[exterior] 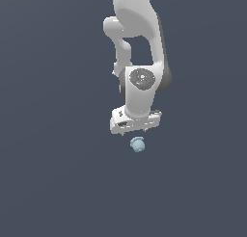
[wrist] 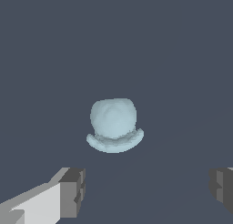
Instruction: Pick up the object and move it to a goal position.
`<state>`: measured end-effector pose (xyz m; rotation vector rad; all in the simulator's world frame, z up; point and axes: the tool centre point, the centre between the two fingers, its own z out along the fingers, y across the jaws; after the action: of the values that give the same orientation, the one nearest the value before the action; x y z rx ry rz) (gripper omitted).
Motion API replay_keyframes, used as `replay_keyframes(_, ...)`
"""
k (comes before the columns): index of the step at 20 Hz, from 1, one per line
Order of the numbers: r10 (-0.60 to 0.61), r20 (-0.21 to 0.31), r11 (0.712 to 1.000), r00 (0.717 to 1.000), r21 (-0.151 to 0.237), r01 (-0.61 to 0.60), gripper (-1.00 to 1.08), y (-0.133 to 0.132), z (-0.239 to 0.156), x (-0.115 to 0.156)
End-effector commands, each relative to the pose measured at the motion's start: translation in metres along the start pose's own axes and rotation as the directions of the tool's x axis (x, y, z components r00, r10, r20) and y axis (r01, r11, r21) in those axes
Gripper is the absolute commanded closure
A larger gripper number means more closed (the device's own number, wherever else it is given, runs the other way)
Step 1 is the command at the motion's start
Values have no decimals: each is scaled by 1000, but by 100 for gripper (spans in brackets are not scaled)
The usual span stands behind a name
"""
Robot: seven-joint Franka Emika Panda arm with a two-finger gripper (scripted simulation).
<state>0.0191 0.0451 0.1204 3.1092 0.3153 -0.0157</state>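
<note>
Plain grey tabletop (exterior: pixel 48 183) lies under my spread fingers (wrist: pixel 73 191), poised above the object (wrist: pixel 113 125); I judge descending and pinching comes next.

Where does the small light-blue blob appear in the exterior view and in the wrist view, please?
Exterior view: the light-blue blob lies just below the white gripper, near the picture's centre.
Wrist view: the blob fills the centre, beyond the dark fingers.
Shared landmark: the gripper, close beside the blob in both.
</note>
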Motion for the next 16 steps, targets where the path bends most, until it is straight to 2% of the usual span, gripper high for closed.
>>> replay_keyframes(1,-38,-5,999,999,5,38,-92,-8,11,9)
replay_keyframes(8,-97,-12,995,995,13,97,-92,-20,28,22)
replay_keyframes(16,-99,-12,995,995,14,99,-92,-21,36,22)
